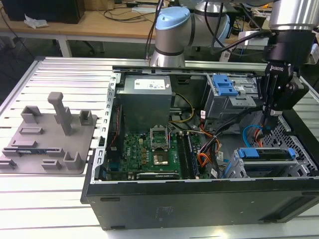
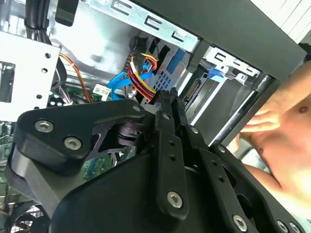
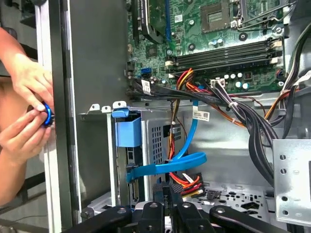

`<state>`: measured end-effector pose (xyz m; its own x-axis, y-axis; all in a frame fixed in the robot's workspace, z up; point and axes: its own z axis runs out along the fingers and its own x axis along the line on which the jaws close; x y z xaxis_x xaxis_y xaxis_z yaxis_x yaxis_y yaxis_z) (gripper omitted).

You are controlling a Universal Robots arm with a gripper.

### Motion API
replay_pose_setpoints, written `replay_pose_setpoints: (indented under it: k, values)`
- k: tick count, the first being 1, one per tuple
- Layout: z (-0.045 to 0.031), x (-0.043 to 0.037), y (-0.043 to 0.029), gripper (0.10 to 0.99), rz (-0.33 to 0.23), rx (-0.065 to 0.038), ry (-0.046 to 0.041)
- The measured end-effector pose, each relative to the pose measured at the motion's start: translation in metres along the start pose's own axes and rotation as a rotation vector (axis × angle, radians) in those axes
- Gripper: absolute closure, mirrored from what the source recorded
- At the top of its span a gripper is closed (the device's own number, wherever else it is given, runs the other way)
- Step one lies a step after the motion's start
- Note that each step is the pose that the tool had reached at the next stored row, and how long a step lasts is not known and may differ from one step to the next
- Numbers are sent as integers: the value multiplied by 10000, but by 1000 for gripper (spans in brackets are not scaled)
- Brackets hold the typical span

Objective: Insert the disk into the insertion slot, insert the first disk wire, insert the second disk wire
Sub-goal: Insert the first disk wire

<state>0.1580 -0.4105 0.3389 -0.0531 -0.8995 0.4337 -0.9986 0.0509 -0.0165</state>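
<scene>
As the case (image 1: 199,204) lies open, the disk (image 1: 269,154) fills the insertion slot (image 1: 238,172).

The hand (image 1: 271,113) carries a maker's name in white letters on its black body in the exterior view, while the white sticker (image 1: 151,85) on the grey power supply (image 1: 144,104) and the small white cable tags (image 3: 200,115) in the first wrist view bear print too small to read.

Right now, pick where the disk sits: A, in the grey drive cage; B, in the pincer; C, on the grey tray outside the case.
A: the blue-framed disk lies in the perforated insertion slot at the exterior view's right, inside the case.
</scene>
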Motion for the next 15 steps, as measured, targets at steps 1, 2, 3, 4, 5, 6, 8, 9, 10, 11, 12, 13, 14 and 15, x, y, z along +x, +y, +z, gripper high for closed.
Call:
replay_pose_setpoints:
  k: [1, 2, 3, 4, 5, 6, 8, 9, 10, 11, 12, 13, 14, 15]
  values:
    - [-8, 31, -2, 922, -2, -12, -231]
    - [-13, 50, -3, 922, -3, -21, -397]
    - [-16, 64, -3, 922, -4, -27, -514]
    - [-19, 83, -4, 922, -5, -36, -686]
    - [-24, 103, -5, 922, -7, -44, -821]
    - [-26, 136, -8, 922, -8, -51, -951]
    - [-19, 184, -11, 922, -8, -59, -1103]
    - [-1, 225, -13, 922, -8, -63, -1171]
    - [15, 256, -15, 922, -8, -65, -1201]
    - [28, 283, -17, 922, -9, -65, -1221]
    - [41, 312, -19, 922, -10, -66, -1234]
    - [59, 351, -22, 922, -10, -67, -1249]
    - [81, 395, -25, 922, -10, -68, -1264]
    - [95, 426, -27, 922, -10, -68, -1274]
